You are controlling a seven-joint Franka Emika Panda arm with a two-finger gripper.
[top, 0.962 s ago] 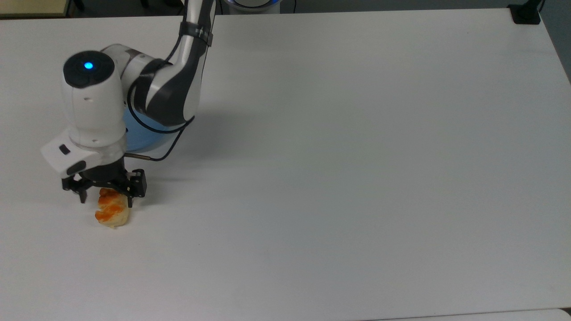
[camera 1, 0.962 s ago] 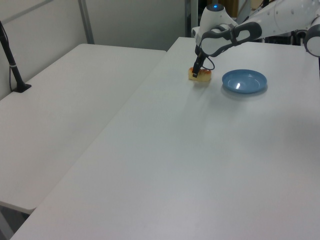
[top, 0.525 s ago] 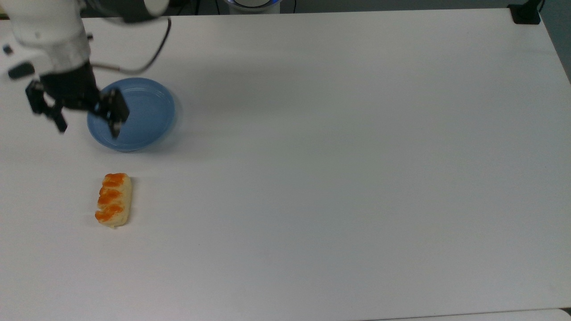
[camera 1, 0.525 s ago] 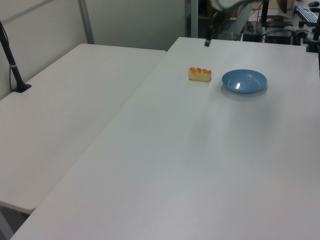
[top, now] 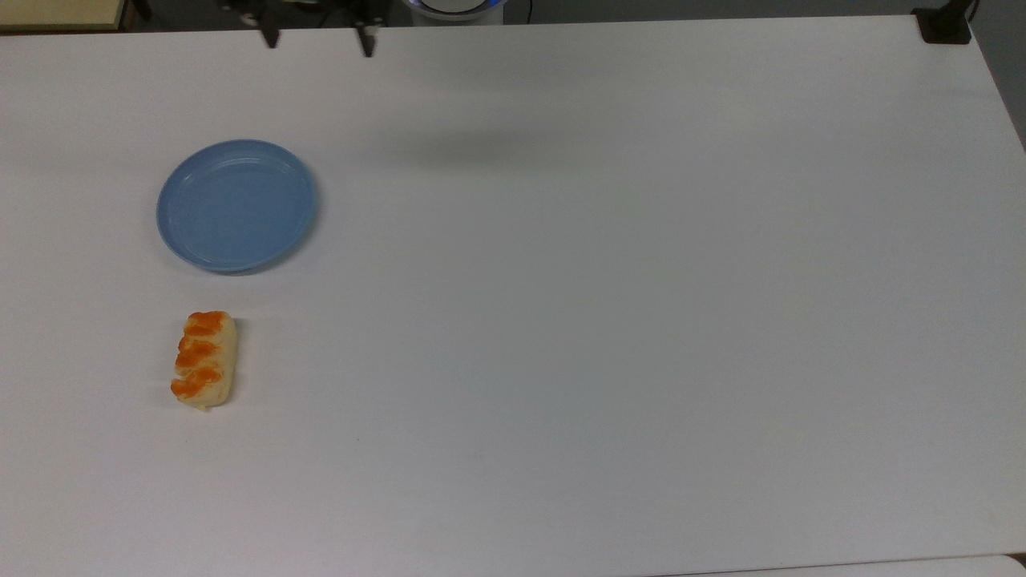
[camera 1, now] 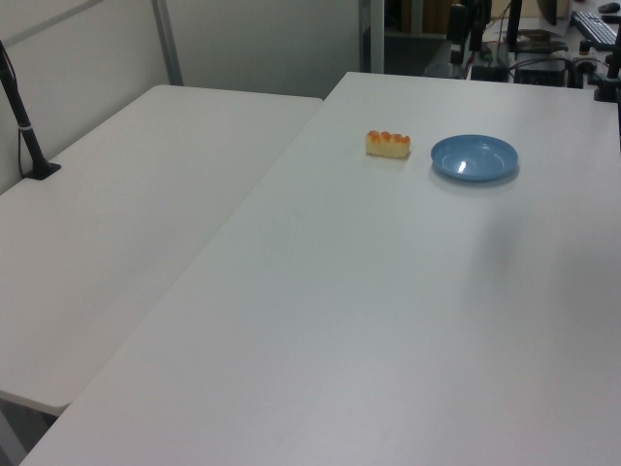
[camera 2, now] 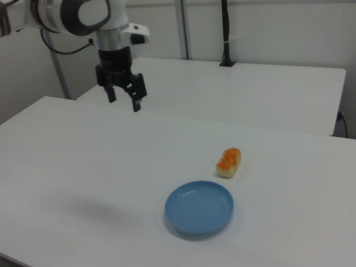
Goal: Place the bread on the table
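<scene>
I see a round blue plate (top: 236,205) lying flat, and a second white tabletop (camera 1: 136,194) beside.

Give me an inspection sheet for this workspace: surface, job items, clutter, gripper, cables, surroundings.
Surface: the table, plain white, flat, no spills seen.
Job's things: the bread lies flat on the table, orange patches up, apart from the blue plate; the plate holds nothing.
Clutter: nothing seen.
Gripper: the gripper is open, holding nothing, raised above the table and well away from the bread, at the right view's upper left.
Cables: a dark cable loops by the arm's wrist; another runs down a black post on the neighbouring table.
Surroundings: a second white table alongside; desk equipment past the far edge in the left view.
</scene>
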